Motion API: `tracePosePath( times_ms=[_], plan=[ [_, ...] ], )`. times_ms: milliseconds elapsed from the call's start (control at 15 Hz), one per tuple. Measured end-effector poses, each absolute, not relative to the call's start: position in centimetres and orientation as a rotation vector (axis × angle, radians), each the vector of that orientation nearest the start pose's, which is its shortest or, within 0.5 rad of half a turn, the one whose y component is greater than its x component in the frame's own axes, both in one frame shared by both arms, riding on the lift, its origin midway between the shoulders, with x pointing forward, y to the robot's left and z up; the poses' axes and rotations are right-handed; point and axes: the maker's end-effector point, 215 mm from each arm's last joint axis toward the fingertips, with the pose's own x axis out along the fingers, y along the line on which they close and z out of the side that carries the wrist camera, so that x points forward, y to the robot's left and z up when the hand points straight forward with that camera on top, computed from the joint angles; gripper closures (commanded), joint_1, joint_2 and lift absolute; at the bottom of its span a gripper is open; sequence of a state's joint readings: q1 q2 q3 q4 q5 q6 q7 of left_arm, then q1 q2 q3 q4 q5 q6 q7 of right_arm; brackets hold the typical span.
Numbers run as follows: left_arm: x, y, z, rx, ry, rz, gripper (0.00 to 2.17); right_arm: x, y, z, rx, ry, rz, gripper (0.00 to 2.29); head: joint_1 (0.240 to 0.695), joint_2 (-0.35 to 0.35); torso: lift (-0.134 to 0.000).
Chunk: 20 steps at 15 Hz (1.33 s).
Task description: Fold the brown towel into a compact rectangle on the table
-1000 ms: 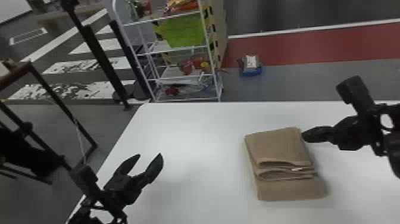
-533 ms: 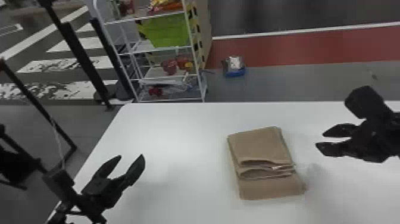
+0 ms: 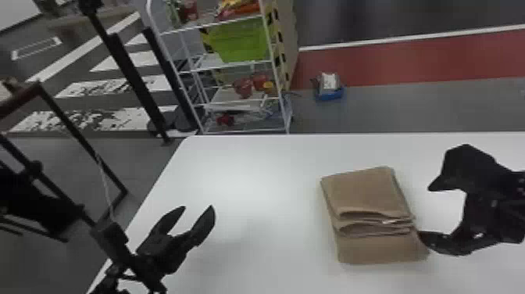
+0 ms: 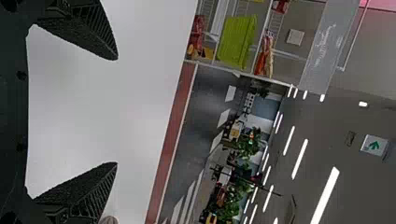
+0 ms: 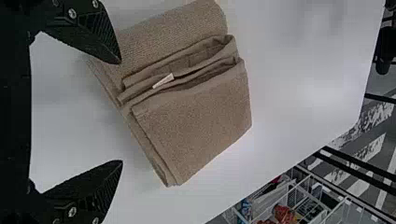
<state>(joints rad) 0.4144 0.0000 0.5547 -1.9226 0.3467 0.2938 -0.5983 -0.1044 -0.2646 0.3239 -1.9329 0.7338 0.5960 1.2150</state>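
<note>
Right claw [image 3: 424, 211] spread, nearer — brown towel [image 3: 365, 191] just to its left, long axis running near to far — left claw [image 3: 198, 207] spread, well apart

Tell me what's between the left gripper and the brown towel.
Bare white tabletop, from the left gripper across to the brown towel; the head view shows that stretch.

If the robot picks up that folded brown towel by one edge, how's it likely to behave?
The towel would probably flop and sag, since it looks like soft woven cloth. Its loose, unfastened layers might slide open. It seems unlikely to roll, lying flat on the table.
</note>
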Motion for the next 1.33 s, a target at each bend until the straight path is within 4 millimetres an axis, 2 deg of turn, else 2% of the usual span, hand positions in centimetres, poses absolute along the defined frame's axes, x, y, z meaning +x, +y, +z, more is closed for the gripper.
tracePosePath(
  times_ms=[467,733,1000,1333],
  plan=[
    [40.9,39.7,-39.2,-0.268,0.175,-0.093,0.08,50.1,-7.3,-41.9,-0.884,0.645,1.073,0.16,0.695,0.35,-0.123],
    [40.8,40.0,-39.1,-0.268,0.171,-0.088,0.08,49.5,-5.6,-42.6,-0.914,0.663,1.117,0.17,0.695,0.35,-0.123],
    [40.7,40.2,-39.2,-0.269,0.171,-0.083,0.08,49.3,-5.3,-42.7,-0.922,0.675,1.132,0.18,0.695,0.35,-0.123],
    [40.6,40.1,-39.1,-0.267,0.175,-0.086,0.08,49.4,-5.1,-44.6,-0.972,0.719,1.142,0.28,0.695,0.35,-0.123]
  ],
)
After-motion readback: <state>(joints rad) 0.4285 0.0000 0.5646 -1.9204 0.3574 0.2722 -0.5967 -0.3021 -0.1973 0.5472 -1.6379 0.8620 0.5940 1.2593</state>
